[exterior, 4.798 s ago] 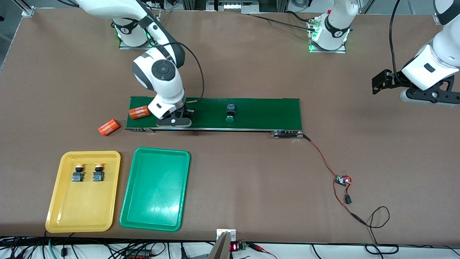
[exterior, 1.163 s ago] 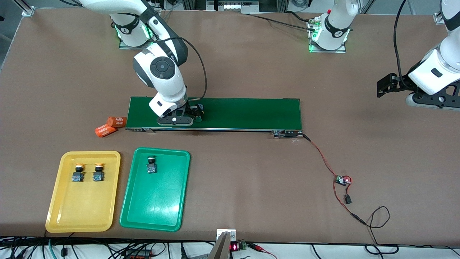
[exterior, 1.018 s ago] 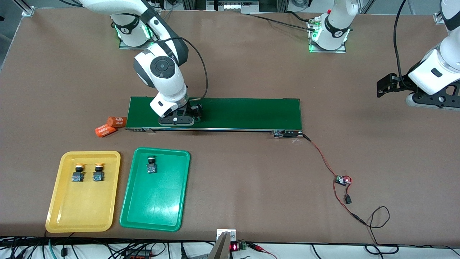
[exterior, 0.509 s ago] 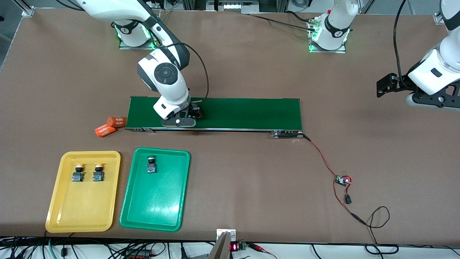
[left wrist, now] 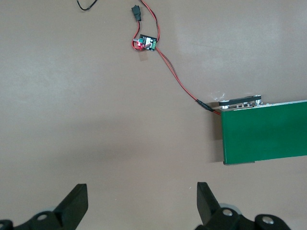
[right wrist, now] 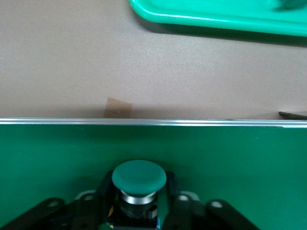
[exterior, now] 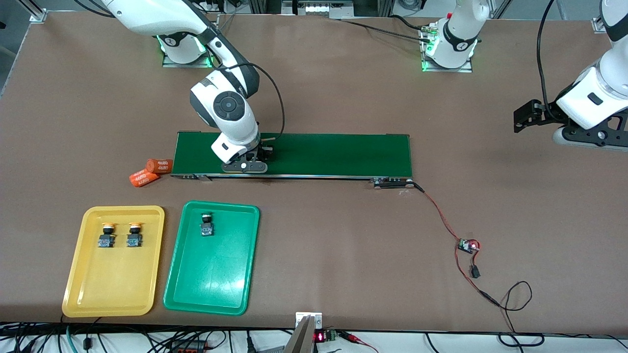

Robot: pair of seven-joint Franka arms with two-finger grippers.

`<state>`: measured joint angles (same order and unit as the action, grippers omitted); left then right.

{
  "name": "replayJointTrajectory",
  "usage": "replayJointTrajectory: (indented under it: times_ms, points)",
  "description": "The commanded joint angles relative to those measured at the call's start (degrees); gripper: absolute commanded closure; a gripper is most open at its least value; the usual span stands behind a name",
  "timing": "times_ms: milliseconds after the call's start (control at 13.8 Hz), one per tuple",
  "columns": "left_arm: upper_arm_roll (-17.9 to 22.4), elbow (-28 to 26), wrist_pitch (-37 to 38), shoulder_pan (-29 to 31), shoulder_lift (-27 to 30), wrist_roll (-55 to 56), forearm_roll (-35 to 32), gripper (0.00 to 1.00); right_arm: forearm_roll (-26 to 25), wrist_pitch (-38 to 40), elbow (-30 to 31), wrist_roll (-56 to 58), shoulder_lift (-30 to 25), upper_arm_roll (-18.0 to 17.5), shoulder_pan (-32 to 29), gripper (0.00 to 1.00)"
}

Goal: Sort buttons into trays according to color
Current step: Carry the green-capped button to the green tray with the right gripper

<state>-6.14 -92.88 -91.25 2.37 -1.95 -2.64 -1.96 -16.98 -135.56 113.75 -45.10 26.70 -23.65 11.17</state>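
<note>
On the dark green belt lies a green-capped button, and my right gripper is down over it, closing on its dark body. From the front camera the right gripper hides most of that button. A second green button lies in the green tray, whose rim also shows in the right wrist view. Two yellow buttons lie side by side in the yellow tray. My left gripper waits open over bare table at the left arm's end.
The conveyor belt runs across the middle of the table, its end showing in the left wrist view. Two orange cylinders lie off its end toward the right arm. Red wires lead to a small circuit board.
The right gripper slid a little along the belt toward the left arm's end and is closing on the green button. The left arm has not moved.
</note>
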Motion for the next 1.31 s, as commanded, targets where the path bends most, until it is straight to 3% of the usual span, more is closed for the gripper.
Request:
replayJointTrajectory:
  times_ms: [0,218,436,872,1236]
  points:
    - [-0.3,1.7,1.3,0.4,-0.6,-1.2,1.1,0.00,0.7,1.8,-0.2,-0.2,-1.1,-0.7,-1.6,0.85]
    - [-0.3,1.7,1.3,0.4,-0.7,-1.2,1.1,0.00,1.9,8.4,-5.8,0.5,-2.4,-0.7,-1.9,0.85]
    - [-0.2,1.7,1.3,0.4,-0.6,-1.2,1.1,0.00,5.1,10.4,-14.1,9.5,-1.9,0.0,-3.5,0.85]
    - [-0.3,1.7,1.3,0.2,-0.7,-1.1,1.1,0.00,4.9,7.9,-29.6,22.2,11.9,6.2,-4.1,0.85]
    - [-0.3,1.7,1.3,0.2,-0.6,-1.1,1.1,0.00,4.2,-5.2,-32.0,23.7,21.1,8.6,-3.4,0.85]
